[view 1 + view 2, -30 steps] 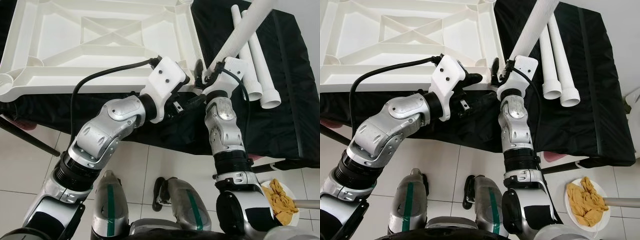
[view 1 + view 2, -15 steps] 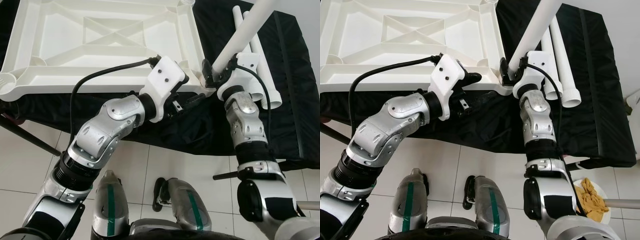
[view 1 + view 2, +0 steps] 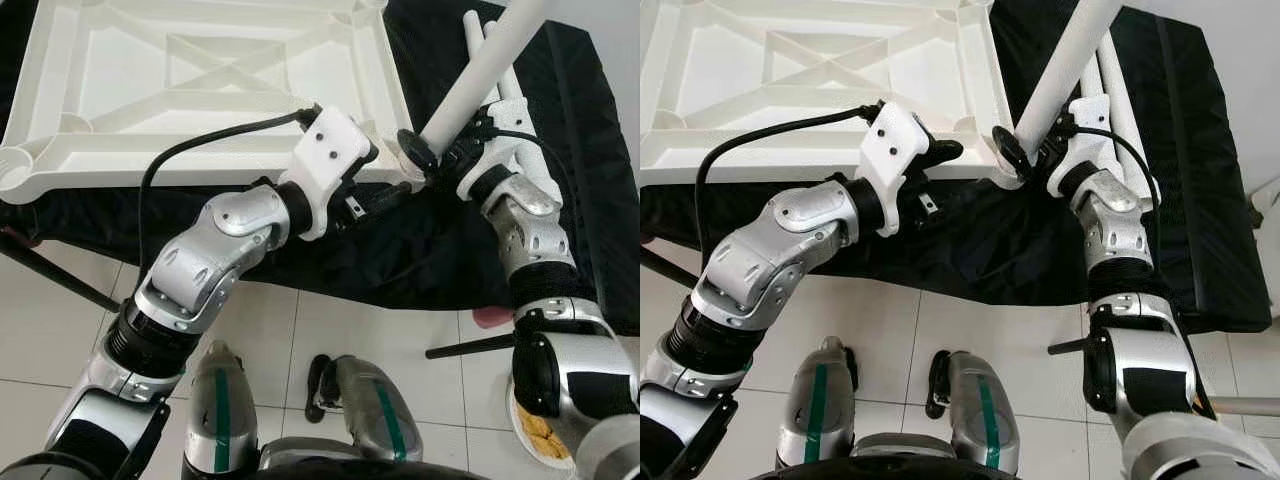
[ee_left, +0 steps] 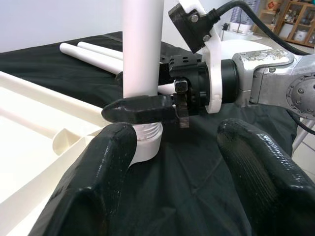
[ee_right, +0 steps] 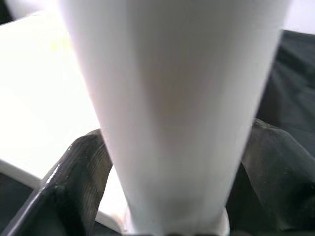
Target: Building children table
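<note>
On black cloth (image 3: 590, 150) — right hand (image 3: 425, 160) clamps upright table leg (image 3: 480, 70).

1. A bench covered in black cloth (image 3: 590, 190) stands on a white tiled floor (image 3: 330, 320)
2. An upturned white tabletop (image 3: 200, 70) lies on it
3. Loose white legs (image 3: 1120, 100) lie beside that

Table leg (image 3: 478, 70) top seemingly cut off.

A tiled-floor (image 3: 60, 330) home room; wooden shelves (image 4: 290, 19) stand behind a black-draped worktable (image 3: 1200, 200).
</note>
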{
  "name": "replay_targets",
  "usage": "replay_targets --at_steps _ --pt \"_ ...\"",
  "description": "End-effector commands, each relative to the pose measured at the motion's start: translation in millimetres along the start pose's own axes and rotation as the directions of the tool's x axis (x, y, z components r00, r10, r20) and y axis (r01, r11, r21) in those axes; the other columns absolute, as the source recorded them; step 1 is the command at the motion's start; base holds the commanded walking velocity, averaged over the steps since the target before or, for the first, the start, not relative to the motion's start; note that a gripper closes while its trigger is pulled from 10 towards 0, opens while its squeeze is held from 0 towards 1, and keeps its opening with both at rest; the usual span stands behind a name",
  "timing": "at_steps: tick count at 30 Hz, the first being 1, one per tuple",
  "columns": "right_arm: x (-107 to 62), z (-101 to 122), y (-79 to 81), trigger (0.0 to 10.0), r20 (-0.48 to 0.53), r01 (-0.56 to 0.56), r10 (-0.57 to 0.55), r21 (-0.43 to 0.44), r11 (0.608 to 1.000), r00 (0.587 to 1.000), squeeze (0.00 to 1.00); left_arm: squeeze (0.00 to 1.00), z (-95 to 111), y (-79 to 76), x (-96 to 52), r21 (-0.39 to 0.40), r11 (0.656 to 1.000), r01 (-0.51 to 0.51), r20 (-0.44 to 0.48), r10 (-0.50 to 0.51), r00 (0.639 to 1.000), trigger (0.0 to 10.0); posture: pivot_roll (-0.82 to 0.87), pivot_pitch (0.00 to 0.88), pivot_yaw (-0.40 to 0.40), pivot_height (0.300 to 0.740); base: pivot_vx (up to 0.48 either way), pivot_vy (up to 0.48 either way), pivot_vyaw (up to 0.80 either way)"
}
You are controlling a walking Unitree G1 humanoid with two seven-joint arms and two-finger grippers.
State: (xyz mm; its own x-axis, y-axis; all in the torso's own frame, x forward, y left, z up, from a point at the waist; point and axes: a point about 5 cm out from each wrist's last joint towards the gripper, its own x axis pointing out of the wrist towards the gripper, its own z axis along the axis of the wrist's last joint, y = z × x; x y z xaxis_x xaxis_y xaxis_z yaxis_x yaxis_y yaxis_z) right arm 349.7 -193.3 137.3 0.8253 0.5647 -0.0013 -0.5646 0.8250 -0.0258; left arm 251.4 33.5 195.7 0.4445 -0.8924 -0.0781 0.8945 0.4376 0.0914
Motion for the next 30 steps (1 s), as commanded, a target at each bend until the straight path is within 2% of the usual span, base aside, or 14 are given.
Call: replay_targets --at_steps 1,10,11,12,23,24,30 --pt "-3.1 2 -7.8 10.0 0.002 -0.015 0.015 -0.001 1.000 1.000 0.00 0.00 0 -0.7 1.0 0.012 0.999 0.042 -0.005 -0.042 0.999 10.0 0.13 0.032 -0.119 0.740 0.000 0.000 0.00" --pt "-1.2 1 -8.0 10.0 -0.001 -0.026 0.026 -0.003 1.000 1.000 0.00 0.00 0 -1.0 0.7 0.013 0.999 0.042 -0.005 -0.042 0.999 10.0 0.13 0.032 -0.119 0.740 0.000 0.000 0.00" --pt "-1.6 0 -8.3 4.5 0.000 -0.035 0.035 0.002 0.999 0.999 0.00 0.00 0 -1.1 0.8 0.013 0.999 0.042 -0.005 -0.042 0.999 10.0 0.13 0.033 -0.118 0.740 0.000 0.000 0.00" --pt "-2.6 -2 -8.6 0.0 0.004 -0.040 0.040 0.014 0.999 0.999 0.00 0.00 0 -1.2 0.8 0.013 0.999 0.042 -0.005 -0.042 0.999 10.0 0.13 0.034 -0.119 0.740 0.000 0.000 0.00" --pt "-10.7 -12 -9.8 0.0 -0.002 -0.075 0.076 0.038 0.996 0.997 0.00 0.00 -1 -3.5 0.4 0.006 0.999 0.045 -0.007 -0.045 0.999 10.0 0.13 0.042 -0.117 0.740 0.000 0.000 0.00" --pt "-10.8 -12 -9.8 10.0 -0.002 -0.076 0.076 0.037 0.996 0.997 0.00 0.00 -1 -3.5 0.4 0.006 0.999 0.045 -0.007 -0.045 0.999 10.0 0.13 0.042 -0.117 0.740 0.000 0.000 0.00" --pt "-8.9 -13 -5.4 10.0 0.017 -0.054 0.053 0.036 0.998 0.998 0.00 0.00 -1 -6.0 0.6 0.002 0.999 0.053 -0.009 -0.053 0.999 10.0 0.13 0.041 -0.122 0.740 0.000 0.000 0.00"
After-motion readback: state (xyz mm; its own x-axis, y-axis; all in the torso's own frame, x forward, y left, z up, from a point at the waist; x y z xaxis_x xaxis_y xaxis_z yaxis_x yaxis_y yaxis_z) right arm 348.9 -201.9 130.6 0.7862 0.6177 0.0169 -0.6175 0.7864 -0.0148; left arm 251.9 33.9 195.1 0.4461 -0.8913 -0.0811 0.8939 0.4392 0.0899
